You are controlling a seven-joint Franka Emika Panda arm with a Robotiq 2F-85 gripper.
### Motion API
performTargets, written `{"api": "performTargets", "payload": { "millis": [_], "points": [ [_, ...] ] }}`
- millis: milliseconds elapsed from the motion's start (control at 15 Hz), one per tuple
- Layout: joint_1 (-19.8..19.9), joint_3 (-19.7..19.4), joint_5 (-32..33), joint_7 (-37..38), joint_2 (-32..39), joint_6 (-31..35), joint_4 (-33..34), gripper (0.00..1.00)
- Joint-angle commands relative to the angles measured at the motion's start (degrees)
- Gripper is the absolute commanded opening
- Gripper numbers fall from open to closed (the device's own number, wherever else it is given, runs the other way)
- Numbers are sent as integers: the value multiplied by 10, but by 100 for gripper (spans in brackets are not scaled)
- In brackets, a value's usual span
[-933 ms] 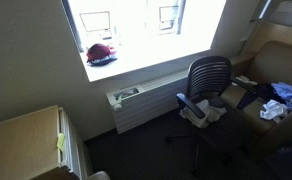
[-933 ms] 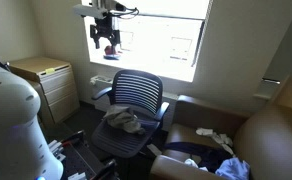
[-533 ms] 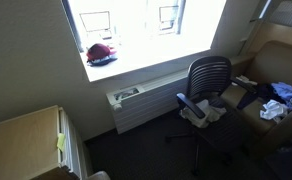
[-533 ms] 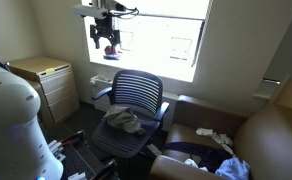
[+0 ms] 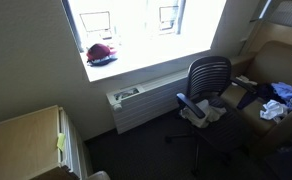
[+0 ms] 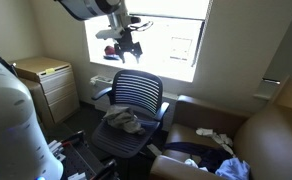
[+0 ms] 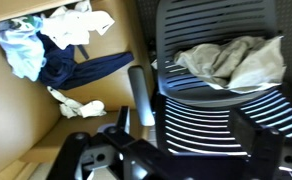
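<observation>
My gripper [image 6: 126,42] hangs open and empty in front of the bright window, above and behind the black mesh office chair [image 6: 136,100] [image 5: 208,80]. A crumpled grey cloth [image 6: 124,120] [image 5: 211,112] lies on the chair's seat. In the wrist view I look down on the chair's striped backrest [image 7: 201,110], with the grey cloth [image 7: 231,60] on the seat beyond it. My gripper [image 7: 201,143] shows as dark fingers [image 7: 254,130] at the bottom of that view, spread wide with the backrest and part of the tan couch behind them.
A tan couch [image 6: 261,140] [image 5: 276,60] beside the chair holds a blue garment [image 7: 81,70] and white socks [image 7: 76,105]. A red object [image 5: 101,52] sits on the window sill above a radiator [image 5: 146,100]. A wooden cabinet [image 6: 41,75] [image 5: 26,135] stands in the corner.
The arm has swung to the right and slightly down in front of the window, toward the space above the chair. The gripper stays open.
</observation>
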State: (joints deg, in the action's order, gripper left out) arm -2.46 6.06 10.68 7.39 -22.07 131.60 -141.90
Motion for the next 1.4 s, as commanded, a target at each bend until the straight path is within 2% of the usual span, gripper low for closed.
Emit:
{"api": "performTargets", "payload": {
  "millis": [0, 133, 267, 333, 400, 600, 667, 733, 800, 867, 1000, 1133, 1267, 1333],
  "points": [
    [95, 8, 154, 98, 96, 121, -6, 100],
    [136, 2, 244, 192, 169, 123, 36, 100],
    [145, -26, 296, 262, 241, 96, 86, 100],
    [128, -33, 283, 283, 265, 61, 119, 100],
    [114, -50, 274, 244, 199, 105, 48, 100],
    [104, -65, 271, 267, 264, 84, 107, 100],
    [94, -69, 319, 286, 248, 109, 95, 100],
    [81, -81, 399, 349, 258, 96, 105, 100],
    [84, -98, 440, 402, 303, 77, 129, 100],
    [91, -116, 493, 456, 327, 86, 127, 100],
    [95, -142, 547, 543, 351, 68, 114, 100],
    [112, -171, 548, 580, 404, 63, 122, 100],
    [138, -187, 496, 562, 476, 76, 148, 100],
    [117, -183, 523, 567, 412, 72, 113, 100]
  ]
}}
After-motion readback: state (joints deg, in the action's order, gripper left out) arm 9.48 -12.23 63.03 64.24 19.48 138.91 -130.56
